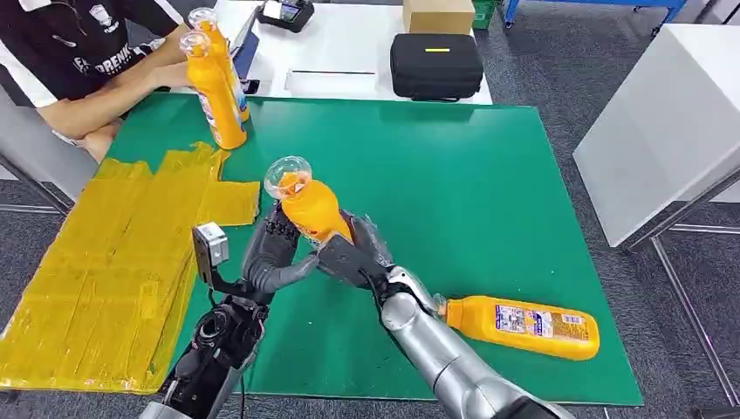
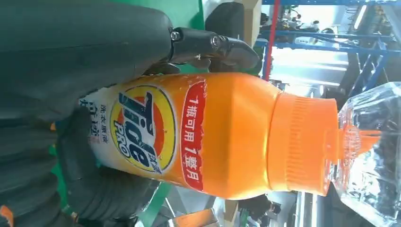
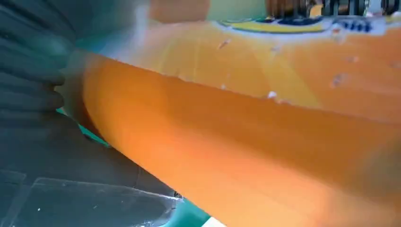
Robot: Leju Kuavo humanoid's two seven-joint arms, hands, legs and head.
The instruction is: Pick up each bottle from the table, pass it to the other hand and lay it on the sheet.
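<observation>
An orange detergent bottle (image 1: 311,208) with a clear cap stands tilted above the middle of the green table (image 1: 454,175). My left hand (image 1: 272,253) is open beside its lower part on the left, and my right hand (image 1: 353,253) grips it from the right. In the left wrist view the labelled bottle (image 2: 213,137) lies between the dark fingers (image 2: 208,45) and the palm. Seen from the right wrist, the bottle (image 3: 260,142) lies pressed against the grey fingers (image 3: 33,71). Another bottle (image 1: 524,326) lies flat near my right forearm. The yellow sheet (image 1: 105,262) covers the table's left side.
A person (image 1: 78,61) at the back left holds two upright orange bottles (image 1: 215,87) on the table's corner. Behind the green table are a black case (image 1: 435,65) and a cardboard box (image 1: 436,13). A white table (image 1: 663,113) stands to the right.
</observation>
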